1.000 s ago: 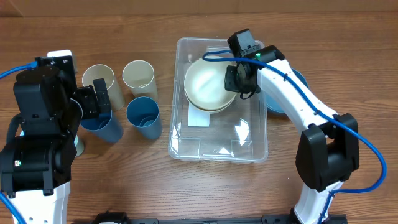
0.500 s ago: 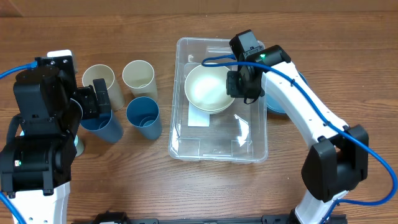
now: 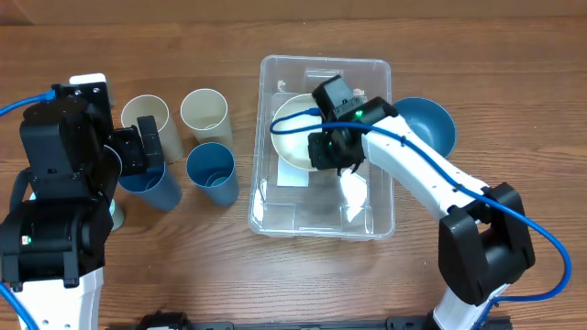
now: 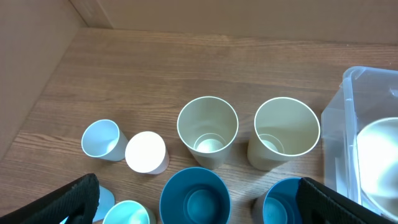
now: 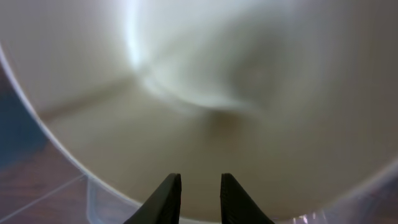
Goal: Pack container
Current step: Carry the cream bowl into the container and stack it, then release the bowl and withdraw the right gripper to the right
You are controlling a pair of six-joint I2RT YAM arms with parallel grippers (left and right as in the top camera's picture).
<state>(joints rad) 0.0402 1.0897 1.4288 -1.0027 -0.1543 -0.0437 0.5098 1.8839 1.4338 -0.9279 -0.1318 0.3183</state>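
Note:
The clear plastic container (image 3: 275, 206) stands at the middle of the table. A cream bowl (image 3: 292, 137) sits inside its far half. My right gripper (image 3: 332, 147) hovers over the right part of that bowl. In the right wrist view its fingers (image 5: 200, 186) are almost closed, with only a narrow gap and nothing seen between them. The blurred cream bowl (image 5: 205, 81) fills that view. My left gripper (image 4: 196, 202) is wide open above the cups and holds nothing.
A blue bowl (image 3: 424, 124) lies just right of the container. Left of it stand two cream cups (image 3: 204, 112) (image 3: 147, 116) and two blue cups (image 3: 212, 171) (image 3: 151, 188). The left wrist view shows small pale cups (image 4: 99, 138) too.
My right gripper has moved left and towards me, from the bowl's right rim to over the bowl. This uncovers the blue bowl. The cream bowl stays in the container. The left arm is still.

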